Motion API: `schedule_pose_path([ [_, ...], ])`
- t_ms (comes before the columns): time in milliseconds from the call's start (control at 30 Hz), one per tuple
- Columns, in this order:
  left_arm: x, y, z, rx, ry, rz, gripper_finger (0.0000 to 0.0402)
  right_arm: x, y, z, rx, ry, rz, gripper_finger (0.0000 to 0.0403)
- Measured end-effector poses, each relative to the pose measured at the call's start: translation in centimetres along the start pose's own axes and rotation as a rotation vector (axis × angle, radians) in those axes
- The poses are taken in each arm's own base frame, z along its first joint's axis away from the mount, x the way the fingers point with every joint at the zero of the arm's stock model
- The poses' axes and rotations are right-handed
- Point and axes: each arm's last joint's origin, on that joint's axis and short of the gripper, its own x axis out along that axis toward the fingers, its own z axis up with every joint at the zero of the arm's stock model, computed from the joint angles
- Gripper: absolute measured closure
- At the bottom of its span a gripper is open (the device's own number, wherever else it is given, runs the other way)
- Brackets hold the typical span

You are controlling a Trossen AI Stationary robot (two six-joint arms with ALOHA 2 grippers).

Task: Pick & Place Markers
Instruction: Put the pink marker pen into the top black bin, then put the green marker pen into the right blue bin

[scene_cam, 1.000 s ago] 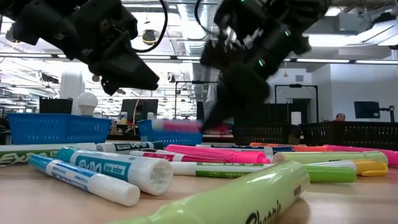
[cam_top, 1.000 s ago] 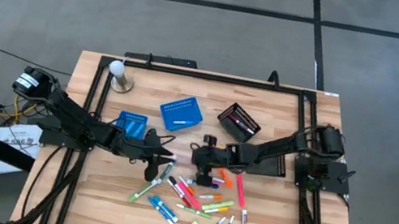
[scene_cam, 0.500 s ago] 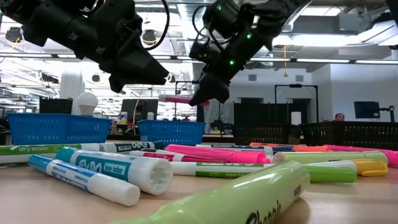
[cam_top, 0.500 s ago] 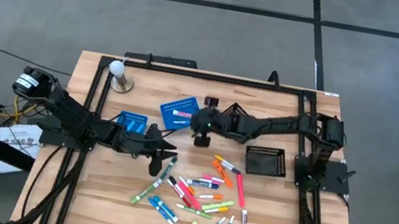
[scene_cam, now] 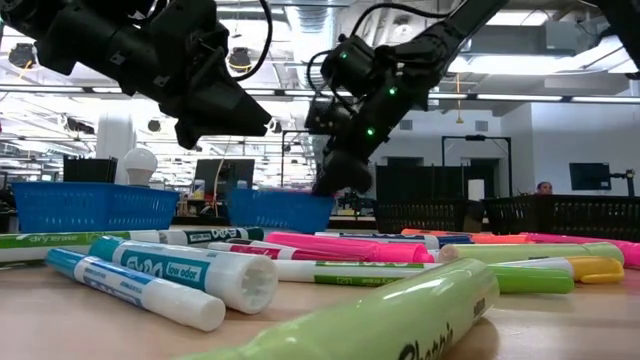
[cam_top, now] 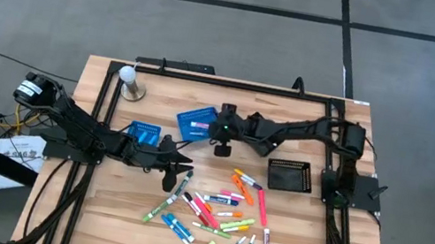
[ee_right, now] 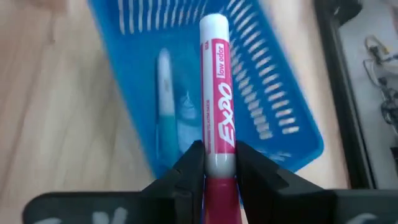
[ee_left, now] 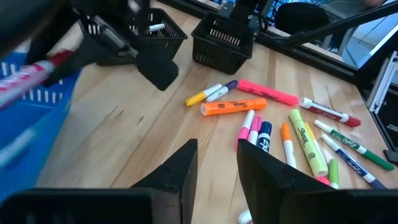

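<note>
The markers [cam_top: 219, 216] lie scattered flat on the wooden table [cam_top: 286, 242] near its front. My right gripper [ee_right: 217, 163] is above the larger blue basket [cam_top: 197, 123] at the table's middle, shut on a red-and-white marker [ee_right: 217, 93]. One teal-and-white marker [ee_right: 165, 112] lies inside that basket. My left gripper [ee_left: 217, 168] hangs open over bare table at the left edge of the pile [cam_top: 180, 169], with nothing between its fingers. My right gripper pinches the red-and-white marker between its two fingers where the white barrel meets the red cap [ee_right: 217, 167]. The marker runs along the fingers and sticks out past their tips. The fingers slant down from the table's right side. The marker is lifted clear, above the blue basket.
A smaller blue basket [cam_top: 143, 134] stands beside my left arm. One black mesh basket [cam_top: 289, 175] sits at the right, another [cam_top: 260, 125] partly under my right arm. A white ball on a stand [cam_top: 128, 78] is at the far left. Bare wood lies between baskets and pile.
My right gripper has carried the red-and-white marker up off the pile and toward the table's far side, ending above the larger blue basket; its wrist has rolled on the way. The black mesh basket at the right has come into view from under the arm.
</note>
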Motion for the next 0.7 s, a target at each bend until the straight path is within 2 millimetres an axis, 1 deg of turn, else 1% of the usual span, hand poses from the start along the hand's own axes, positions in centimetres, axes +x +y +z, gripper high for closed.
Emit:
schedule_pose_path([
  [100,0.0,0.0,0.0,0.000,0.000,0.000,0.0294,0.0,-0.1,0.1,0.007,-0.004,-0.016,0.0315],
  [333,-0.1,-0.1,-0.1,-0.059,0.010,-0.009,0.0294,-0.4,-0.2,0.8,0.035,-0.052,-0.039,0.0258],
  [500,-0.3,-0.8,-0.5,-0.104,0.059,-0.103,0.0294,-0.9,1.4,1.7,0.004,-0.063,-0.037,0.0234],
  [633,-0.6,-1.4,-0.8,-0.125,0.093,-0.159,0.0294,-2.3,3.1,3.0,-0.057,-0.016,-0.077,0.0230],
  [700,-0.7,-1.6,-0.9,-0.140,0.105,-0.174,0.0294,-3.5,4.0,3.6,-0.111,0.062,-0.089,0.0232],
])
